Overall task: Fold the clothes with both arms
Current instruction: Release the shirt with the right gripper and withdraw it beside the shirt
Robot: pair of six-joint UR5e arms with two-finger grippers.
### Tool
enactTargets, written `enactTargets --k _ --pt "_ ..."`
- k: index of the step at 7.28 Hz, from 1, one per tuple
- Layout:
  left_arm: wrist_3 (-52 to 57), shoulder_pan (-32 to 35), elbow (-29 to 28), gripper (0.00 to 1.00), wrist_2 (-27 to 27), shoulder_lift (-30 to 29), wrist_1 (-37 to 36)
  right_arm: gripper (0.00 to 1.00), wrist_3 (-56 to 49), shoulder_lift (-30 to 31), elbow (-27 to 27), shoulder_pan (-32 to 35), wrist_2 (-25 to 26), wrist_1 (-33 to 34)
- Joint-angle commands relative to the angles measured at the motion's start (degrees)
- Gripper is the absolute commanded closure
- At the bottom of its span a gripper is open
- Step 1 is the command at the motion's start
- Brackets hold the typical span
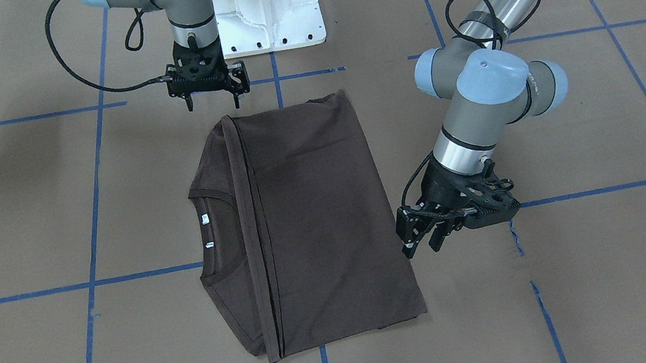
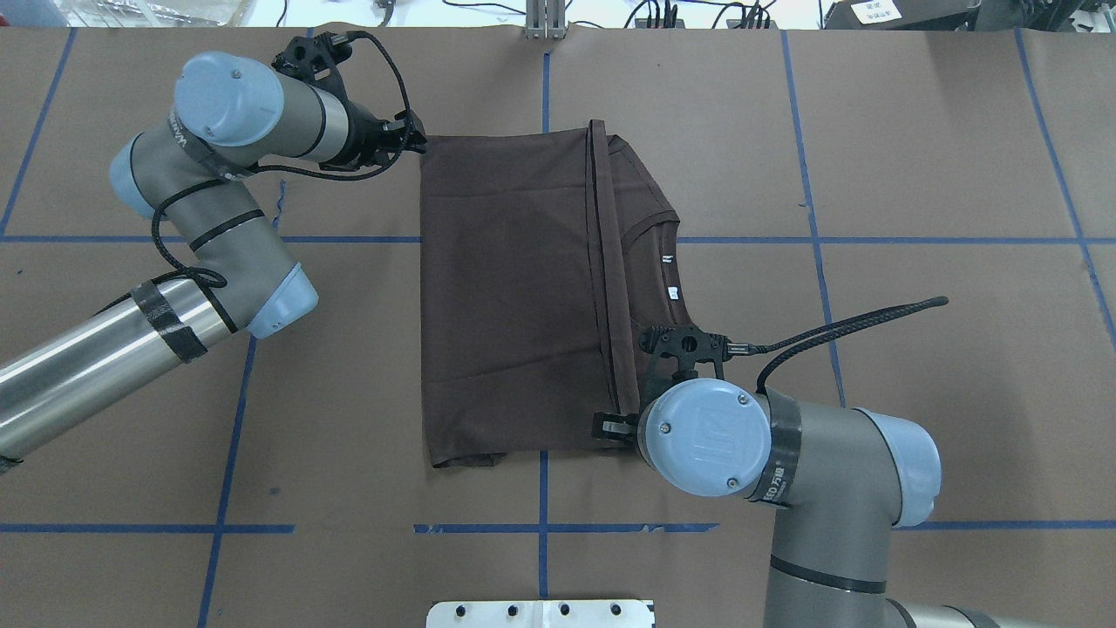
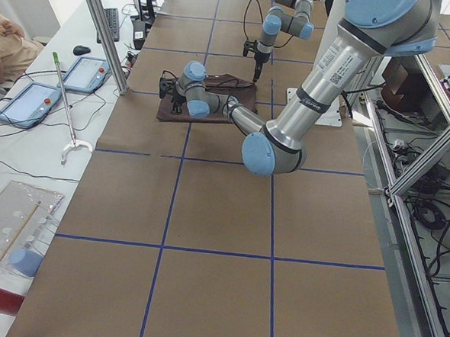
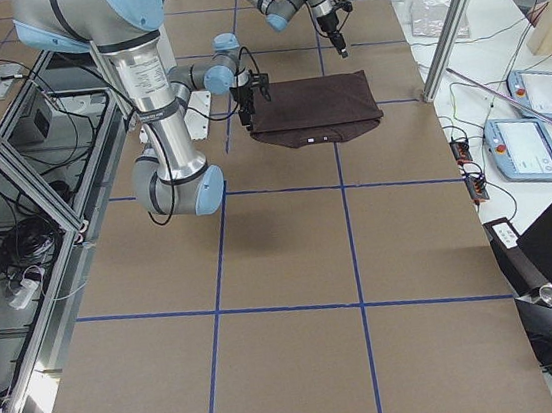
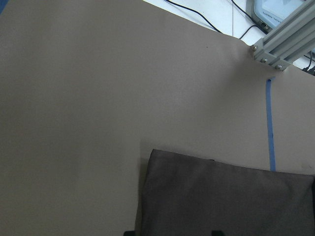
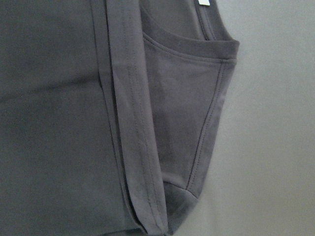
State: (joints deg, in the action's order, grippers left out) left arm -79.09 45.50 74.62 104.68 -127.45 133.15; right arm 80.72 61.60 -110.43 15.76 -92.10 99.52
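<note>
The dark brown T-shirt (image 1: 316, 221) lies flat on the brown table, its bottom half folded up to a hem line beside the collar (image 1: 203, 238), where white tags (image 1: 205, 218) show. My left gripper (image 1: 421, 247) stands open, tilted, just off the folded edge opposite the collar, at the corner far from the robot's base (image 2: 414, 139). The left wrist view shows that shirt corner (image 5: 226, 196) ahead of the spread fingertips. My right gripper (image 1: 211, 99) hangs open above the hem's end near the base. Overhead, the right gripper (image 2: 613, 427) is mostly hidden by its wrist. Neither gripper holds anything.
The white bolted pedestal (image 1: 266, 7) stands behind the right gripper. Blue tape lines (image 1: 89, 242) grid the table. An aluminium post (image 3: 103, 31), tablets (image 3: 26, 103) and cables sit on the side bench, where part of a person shows at the edge.
</note>
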Motion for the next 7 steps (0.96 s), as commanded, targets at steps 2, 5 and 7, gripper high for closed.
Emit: enactTargets --k 2,5,7 --pt "0.0 -0.4 0.1 0.38 0.0 0.1 0.0 0.00 -4.5 -1.0 5.5 0.1 -0.7 -3.1" --pt "0.0 -0.5 0.1 0.38 0.0 0.1 0.0 0.00 -7.5 -0.1 9.4 2.0 -5.9 -8.2" --pt "0.0 -0.5 0.1 0.38 0.0 0.1 0.0 0.00 -10.3 3.9 5.6 3.9 -6.3 -8.0"
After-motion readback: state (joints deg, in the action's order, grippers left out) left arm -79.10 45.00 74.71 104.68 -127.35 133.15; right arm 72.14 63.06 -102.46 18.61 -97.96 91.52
